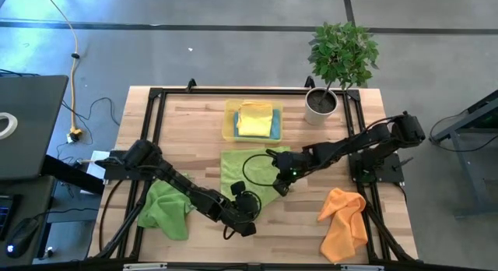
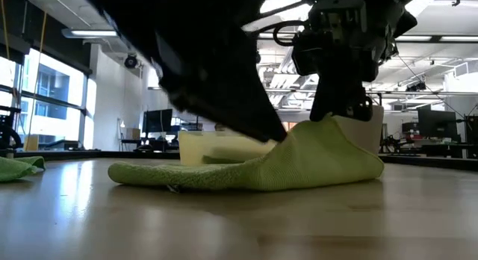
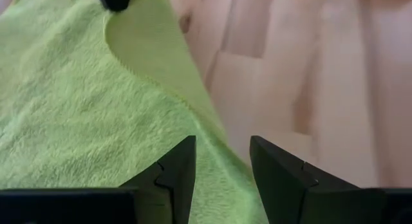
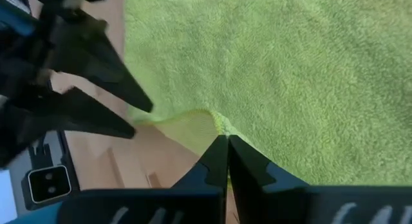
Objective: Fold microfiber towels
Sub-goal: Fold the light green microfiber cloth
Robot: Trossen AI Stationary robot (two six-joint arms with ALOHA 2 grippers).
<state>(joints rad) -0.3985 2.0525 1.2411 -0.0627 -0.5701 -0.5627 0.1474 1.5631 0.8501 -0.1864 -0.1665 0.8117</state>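
A green microfiber towel (image 1: 247, 171) lies spread on the table's middle; it also shows in the low view (image 2: 246, 170). My right gripper (image 1: 280, 185) is shut on its near right edge, which is raised. My left gripper (image 3: 222, 156) is open, low at the towel's near edge (image 3: 193, 114), one finger over the cloth and one over bare wood. It also shows in the right wrist view (image 4: 132, 114). A second green towel (image 1: 165, 210) lies crumpled at the near left and an orange towel (image 1: 344, 222) at the near right. Yellow and blue towels (image 1: 255, 119) lie in the tray. My right gripper pinches the green towel's edge at a raised fold (image 4: 215, 124) between its two shut fingers. The fingers come from above, slanting in from the table's right. That part is lifted into a small peak (image 2: 328, 133); the rest lies flat on the table. My left gripper: I cannot tell whether it touches the towel.
A translucent yellow tray (image 1: 229, 123) stands at the far middle. A potted plant (image 1: 320, 103) stands at the far right. A black frame (image 1: 156, 96) runs round the table top. Bare wood shows between the spread towel and the orange towel.
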